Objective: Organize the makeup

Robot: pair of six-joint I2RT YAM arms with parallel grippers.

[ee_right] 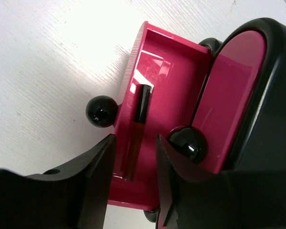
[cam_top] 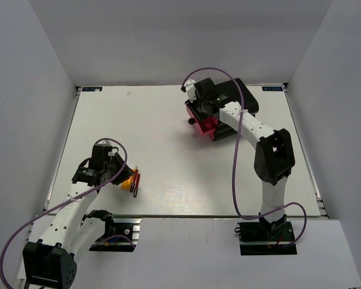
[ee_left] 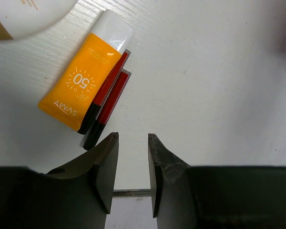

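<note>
Hovering over pink drawer (ee_right: 181, 76), R gripper (ee_right: 134, 143) jaws apart, one lip pencil (ee_right: 139, 119) already inside. L gripper (ee_left: 133, 138) jaws apart too; orange sunscreen tube (ee_left: 83, 83) & red pencils (ee_left: 109, 98) left to stow, on table (ee_left: 219, 95) near left.

One orange tube (ee_left: 80, 80), two red pencils (ee_left: 112, 98), perhaps a third pencil (ee_right: 136, 128)

I see orange tube (ee_left: 81, 83), white cap, white sun-and-50 print. Beside the tube, two red pencils (ee_left: 112, 98), black ends. Drawer (ee_right: 174, 71) glossy pink, knobs (ee_right: 101, 111) black, box (ee_right: 276, 119) black. Table (ee_left: 219, 71) white.
</note>
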